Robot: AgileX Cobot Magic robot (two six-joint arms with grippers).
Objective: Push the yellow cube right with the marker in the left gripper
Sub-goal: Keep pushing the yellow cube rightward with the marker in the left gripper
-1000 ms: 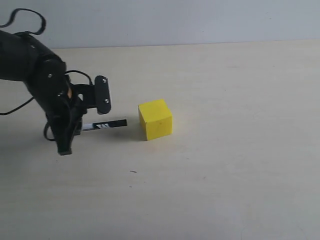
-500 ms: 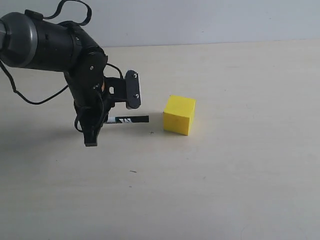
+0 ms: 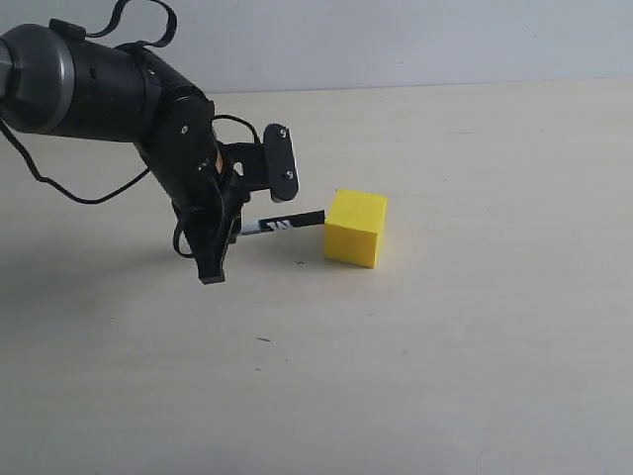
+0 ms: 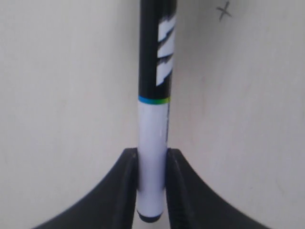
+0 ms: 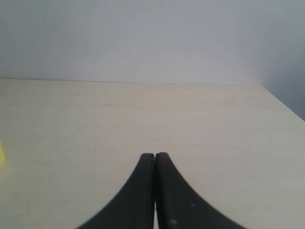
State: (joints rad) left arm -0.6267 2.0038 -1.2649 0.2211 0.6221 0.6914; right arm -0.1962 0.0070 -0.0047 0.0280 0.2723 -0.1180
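Left gripper [image 3: 244, 222] clamps the marker [image 3: 292, 222] by its white end, black half pointing straight out from the grip. The yellow cube [image 3: 355, 228] sits right off that tip, seemingly touching it, so the push should run along the marker's own line.

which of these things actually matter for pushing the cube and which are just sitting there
In the job: marker; left gripper, clamped on the marker; yellow cube.

Just there: right gripper, shut and empty; small x mark drawn on the table.
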